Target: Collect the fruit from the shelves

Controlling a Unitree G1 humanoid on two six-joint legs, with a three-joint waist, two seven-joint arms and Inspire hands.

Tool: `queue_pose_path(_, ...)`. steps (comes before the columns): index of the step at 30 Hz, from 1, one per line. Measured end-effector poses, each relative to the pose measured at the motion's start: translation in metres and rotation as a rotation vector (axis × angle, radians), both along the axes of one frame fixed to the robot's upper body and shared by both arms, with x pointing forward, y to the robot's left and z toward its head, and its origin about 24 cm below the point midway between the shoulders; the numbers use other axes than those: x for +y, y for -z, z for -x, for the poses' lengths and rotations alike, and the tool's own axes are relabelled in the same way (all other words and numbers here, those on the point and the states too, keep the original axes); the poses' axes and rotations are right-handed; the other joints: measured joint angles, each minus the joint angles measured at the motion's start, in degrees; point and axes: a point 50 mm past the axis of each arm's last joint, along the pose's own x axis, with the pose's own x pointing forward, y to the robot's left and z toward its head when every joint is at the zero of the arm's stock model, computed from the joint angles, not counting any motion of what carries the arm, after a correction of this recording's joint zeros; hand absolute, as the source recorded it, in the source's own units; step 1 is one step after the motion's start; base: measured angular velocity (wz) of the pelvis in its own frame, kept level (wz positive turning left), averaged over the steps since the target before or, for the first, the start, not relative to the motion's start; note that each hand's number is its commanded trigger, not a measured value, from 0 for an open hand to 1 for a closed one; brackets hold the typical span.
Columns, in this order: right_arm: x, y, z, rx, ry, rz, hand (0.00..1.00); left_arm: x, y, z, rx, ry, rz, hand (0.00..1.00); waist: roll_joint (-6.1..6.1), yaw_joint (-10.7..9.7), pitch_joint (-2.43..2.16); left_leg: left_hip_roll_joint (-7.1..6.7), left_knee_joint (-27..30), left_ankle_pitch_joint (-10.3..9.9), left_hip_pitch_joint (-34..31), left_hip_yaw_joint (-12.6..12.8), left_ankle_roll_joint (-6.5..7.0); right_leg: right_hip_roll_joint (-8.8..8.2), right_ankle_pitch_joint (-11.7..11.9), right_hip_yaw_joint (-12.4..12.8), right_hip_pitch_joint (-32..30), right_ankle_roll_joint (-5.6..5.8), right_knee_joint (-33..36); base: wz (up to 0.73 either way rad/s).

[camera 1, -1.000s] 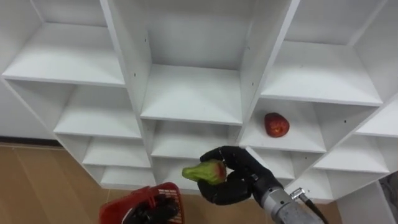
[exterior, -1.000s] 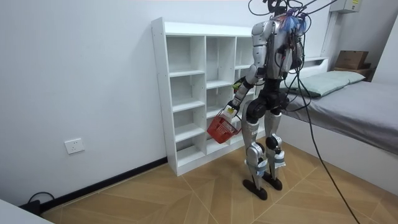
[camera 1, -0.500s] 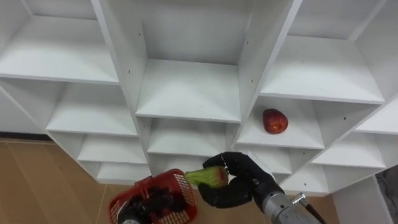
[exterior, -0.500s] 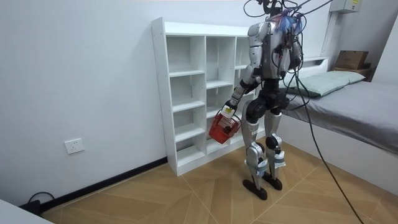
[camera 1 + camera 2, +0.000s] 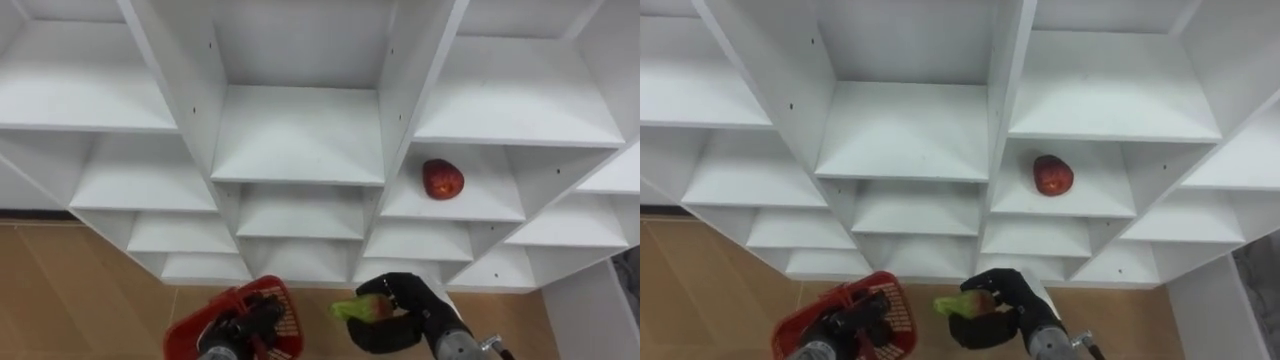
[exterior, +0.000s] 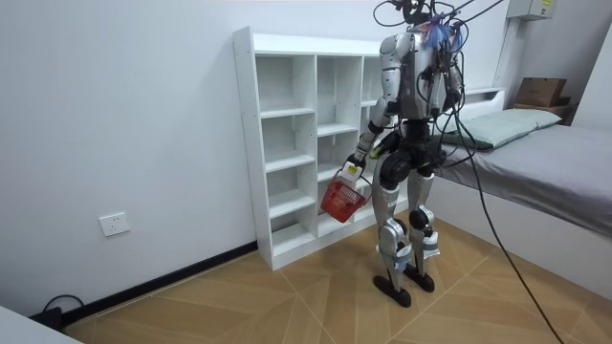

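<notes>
My right hand (image 5: 412,318) is shut on a green pear-like fruit (image 5: 358,308) and holds it low in front of the white closet (image 5: 300,140), just right of the red basket (image 5: 232,322). My left hand (image 5: 246,330) is curled round the basket's handle at the bottom edge. A red apple (image 5: 443,179) lies on a shelf in the right column, above and behind my right hand. The right eye view shows the apple (image 5: 1052,174), the fruit (image 5: 958,303) and the basket (image 5: 840,320) in the same layout. In the room view I stand facing the closet (image 6: 287,143) with the basket (image 6: 343,197) at hip height.
The other closet compartments look bare. Wooden floor (image 5: 70,300) runs under the lowest shelves. A bed (image 6: 545,162) stands close behind me at the room view's right. A wall socket (image 6: 113,225) sits low on the wall at the room view's left.
My right hand with the green fruit has come down and away from the shelves, level with the basket. The eye view has shifted downward a little. The apple has not moved.
</notes>
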Motion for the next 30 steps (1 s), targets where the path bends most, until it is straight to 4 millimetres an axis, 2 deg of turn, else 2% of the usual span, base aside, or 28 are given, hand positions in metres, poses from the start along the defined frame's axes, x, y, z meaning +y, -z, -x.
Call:
queue_pose_path(3,-0.002,0.001,-0.004,-0.007,0.004,0.025,1.00,0.000,-0.001,-0.003,-0.009,0.001,0.002,1.00,0.03,0.0,-0.03,0.08,0.2,0.0,-0.7,0.0,0.00,-0.11,0.0,-0.9,-0.8,0.00,0.6,0.00)
queue_pose_path(13,-0.004,0.004,-0.012,-0.011,-0.005,0.075,1.00,0.000,-0.002,-0.004,-0.020,0.010,0.011,1.00,0.00,0.1,-0.06,0.08,0.5,0.0,-0.7,0.1,0.00,-0.15,0.0,-1.0,-0.8,-0.01,0.5,0.00)
queue_pose_path(19,0.004,0.008,-0.009,0.011,-0.023,0.066,1.00,0.000,-0.002,-0.004,-0.024,0.014,0.013,1.00,0.17,0.1,-0.11,0.10,0.6,0.0,-0.8,0.1,0.00,-0.15,0.1,-1.2,-0.8,-0.14,0.5,0.00)
queue_pose_path(24,0.009,0.009,-0.008,0.013,-0.051,0.072,1.00,-0.005,-0.005,-0.005,-0.044,0.033,0.024,1.00,1.22,0.1,-0.68,0.10,0.6,0.0,-0.9,0.1,0.00,-0.17,0.2,-1.7,-0.7,-0.16,0.5,0.00)
queue_pose_path(30,0.008,0.010,-0.008,0.014,-0.057,0.089,1.00,-0.009,-0.008,-0.007,-0.063,0.046,0.032,1.00,1.63,0.2,-0.75,0.11,0.6,0.0,-0.7,0.0,-0.01,-0.17,0.2,-1.7,-0.7,-0.16,0.5,0.00)
